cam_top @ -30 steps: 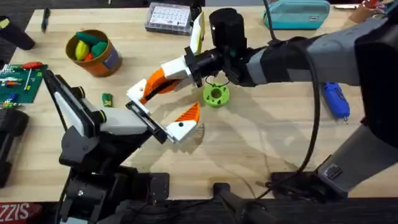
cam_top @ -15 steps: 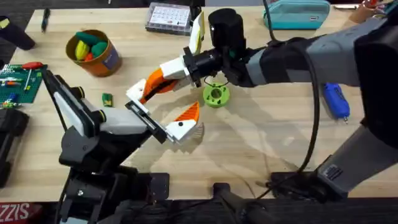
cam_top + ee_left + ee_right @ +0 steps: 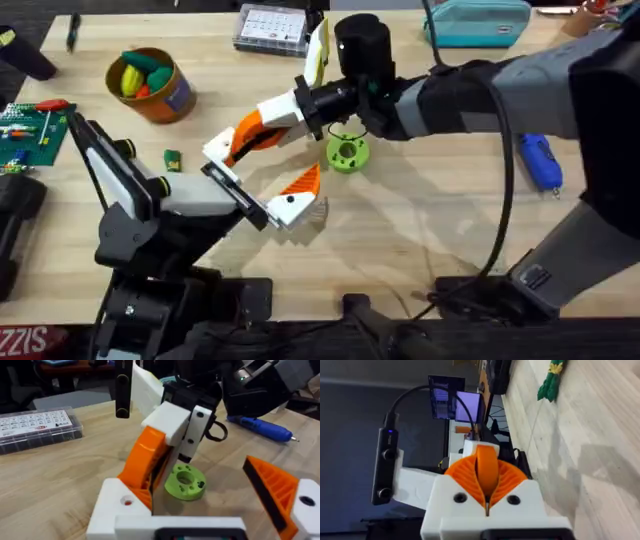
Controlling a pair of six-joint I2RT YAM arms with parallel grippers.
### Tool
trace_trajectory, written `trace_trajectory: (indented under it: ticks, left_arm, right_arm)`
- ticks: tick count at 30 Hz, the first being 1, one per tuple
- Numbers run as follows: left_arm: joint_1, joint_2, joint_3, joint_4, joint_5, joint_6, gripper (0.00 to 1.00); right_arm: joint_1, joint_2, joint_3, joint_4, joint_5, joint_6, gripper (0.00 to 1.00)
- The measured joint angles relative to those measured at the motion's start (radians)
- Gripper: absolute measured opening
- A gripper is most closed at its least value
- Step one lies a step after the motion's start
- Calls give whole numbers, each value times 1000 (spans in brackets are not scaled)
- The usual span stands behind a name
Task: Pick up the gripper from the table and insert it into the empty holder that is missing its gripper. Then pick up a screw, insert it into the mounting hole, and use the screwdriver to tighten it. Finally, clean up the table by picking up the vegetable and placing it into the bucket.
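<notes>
- The right end effector [image 3: 300, 105] is clamped on the orange wedge of the gripper [image 3: 250, 135], carrying it clear of the counter [image 3: 420, 220] with its white base toward the left arm; held by the wedge, the base end is free to meet the mount
- The holder [image 3: 222, 178] sits at the left arm's tip, just beside the part's white base, angled up as if offered to receive the part; whether they touch I cannot tell
- The left end effector [image 3: 200, 525] shows one orange finger [image 3: 272, 487] on its far side, the part's base at its other slot, so it grasps nothing
- Insertion looks under way, not seated
- The vegetable [image 3: 172, 160] lies on the counter near the bucket [image 3: 150, 85], left for the last step
- A green ring [image 3: 347, 153] lies under the right wrist
</notes>
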Motion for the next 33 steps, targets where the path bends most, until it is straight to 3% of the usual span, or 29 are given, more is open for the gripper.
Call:
trace_trajectory:
  ticks: [17, 18, 22, 33]
  left_arm:
    - [0, 0, 0, 0, 5, 0, 985]
    - [0, 0, 0, 0, 11, 2, 985]
    - [-1, 0, 0, 0, 16, 9, 985]
    - [-5, 0, 0, 1, 25, 13, 985]
  right_arm:
    - [-4, 0, 0, 0, -13, 0, 14]
    - [-6, 0, 0, -2, -14, 0, 103]
    - [-6, 10, 0, -5, -14, -1, 212]
    - [-12, 13, 0, 10, -27, -1, 233]
